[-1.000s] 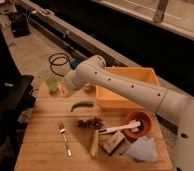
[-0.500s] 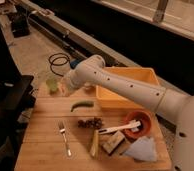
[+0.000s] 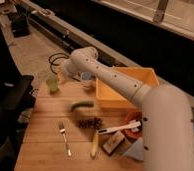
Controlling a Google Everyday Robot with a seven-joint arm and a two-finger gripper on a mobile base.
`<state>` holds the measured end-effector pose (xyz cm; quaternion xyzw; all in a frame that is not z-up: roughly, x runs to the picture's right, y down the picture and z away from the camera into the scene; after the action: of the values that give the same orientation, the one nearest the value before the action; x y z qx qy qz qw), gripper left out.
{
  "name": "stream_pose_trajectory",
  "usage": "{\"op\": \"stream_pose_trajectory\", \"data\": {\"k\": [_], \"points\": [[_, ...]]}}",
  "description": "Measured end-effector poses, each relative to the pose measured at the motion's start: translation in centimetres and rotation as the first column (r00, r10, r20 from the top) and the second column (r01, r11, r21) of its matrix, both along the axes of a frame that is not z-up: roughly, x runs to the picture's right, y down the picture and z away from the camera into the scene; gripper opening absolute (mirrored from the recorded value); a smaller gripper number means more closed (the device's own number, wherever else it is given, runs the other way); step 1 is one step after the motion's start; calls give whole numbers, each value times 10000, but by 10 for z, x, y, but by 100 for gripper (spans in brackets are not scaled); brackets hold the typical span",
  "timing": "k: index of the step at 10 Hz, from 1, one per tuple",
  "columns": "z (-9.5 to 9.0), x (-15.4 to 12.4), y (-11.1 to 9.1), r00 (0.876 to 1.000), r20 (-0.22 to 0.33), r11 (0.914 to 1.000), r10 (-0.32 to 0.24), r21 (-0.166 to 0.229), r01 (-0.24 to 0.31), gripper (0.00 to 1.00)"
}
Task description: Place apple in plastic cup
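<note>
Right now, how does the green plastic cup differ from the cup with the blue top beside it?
Colour: the plastic cup is translucent light green; the blue-topped cup is pale with a blue top. Place: the plastic cup stands near the table's far left corner; the blue-topped cup stands to its right, beside the orange bin. The shut gripper hangs between them, nearer the plastic cup than the blue-topped cup. Both stand upright.

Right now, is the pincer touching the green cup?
No. The camera view shows the pincer above and to the right of the cup, with a clear gap between them.
</note>
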<state>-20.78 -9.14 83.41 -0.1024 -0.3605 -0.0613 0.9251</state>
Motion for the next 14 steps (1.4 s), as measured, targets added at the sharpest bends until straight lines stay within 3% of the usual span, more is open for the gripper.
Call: {"op": "stream_pose_trajectory", "data": {"k": [2,4,9,12,14], "points": [[32,-28,-25,9980,583,9995,260,134,-269,0],[56,-51,-27,9938,971,9984,536,121,-551,0],[60,-52,-27,9932,1017,9983,561,125,-576,0],[64,-67,-23,9906,1301,9986,426,255,-463,1],[68,-79,-18,9873,1536,9989,402,161,-431,17]]}}
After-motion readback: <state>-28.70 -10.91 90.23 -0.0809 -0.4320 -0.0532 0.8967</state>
